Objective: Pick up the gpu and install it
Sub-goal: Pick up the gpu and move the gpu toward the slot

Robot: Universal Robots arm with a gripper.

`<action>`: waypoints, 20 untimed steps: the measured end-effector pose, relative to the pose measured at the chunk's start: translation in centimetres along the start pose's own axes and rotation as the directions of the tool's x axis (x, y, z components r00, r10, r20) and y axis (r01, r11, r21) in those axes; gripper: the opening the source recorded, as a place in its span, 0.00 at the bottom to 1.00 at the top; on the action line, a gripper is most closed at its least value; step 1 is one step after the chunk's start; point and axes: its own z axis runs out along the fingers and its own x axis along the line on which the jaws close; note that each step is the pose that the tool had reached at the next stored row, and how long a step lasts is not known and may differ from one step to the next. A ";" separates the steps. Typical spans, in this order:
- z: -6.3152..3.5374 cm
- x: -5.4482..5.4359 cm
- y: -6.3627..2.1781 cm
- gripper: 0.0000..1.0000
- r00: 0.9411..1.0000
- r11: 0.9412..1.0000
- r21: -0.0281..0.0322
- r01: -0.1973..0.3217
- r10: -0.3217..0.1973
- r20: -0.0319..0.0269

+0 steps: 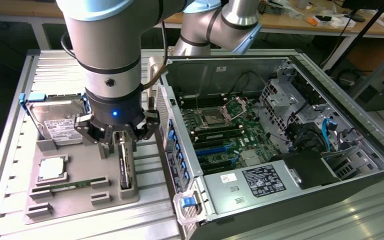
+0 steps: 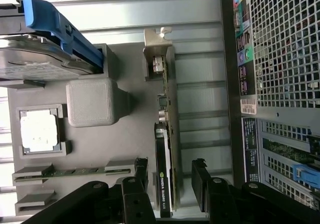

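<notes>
Starting at the gripper [image 1: 121,144], we see its jaws spread wide and holding nothing. One of the black fingers [image 2: 140,171] stands on either side of the gpu [image 1: 126,172], and as far as we can tell there is a gap on both sides. The card is directly under the hand, not off to one side of it. It stands on edge in a slot of the grey fixture tray [image 1: 72,202], along the tray edge that faces the open computer case [image 1: 352,165]. Its long axis runs along that edge, parallel to the case's rear panel. The jaws are set across the thin dimension of the board, so their line of closing crosses the card's flat faces and not its length. In the wrist view the fingers flank the dark labelled part of the card. The silvery bracket [image 2: 157,49] is at the other end, which points towards the tray corner nearest the hard drive [image 1: 58,122]. Further in from that edge, the tray also carries a CPU [image 1: 52,169] in its pocket and a narrow memory stick [image 1: 68,186], both well apart from the fingers. The tray sits on a ribbed metal table [image 1: 52,70], just beside the case. We judge that the card has not yet been gripped and rests fully seated in its slot.
</notes>
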 end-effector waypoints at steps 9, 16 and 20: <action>0.64 0.0 -0.06 0.48 1.000 1.000 0.000 0.000 0.000 0.000; 1.12 0.0 -0.09 0.48 1.000 1.000 0.000 -0.004 0.004 0.000; 1.37 0.1 -0.10 0.48 1.000 1.000 0.000 -0.004 0.004 0.000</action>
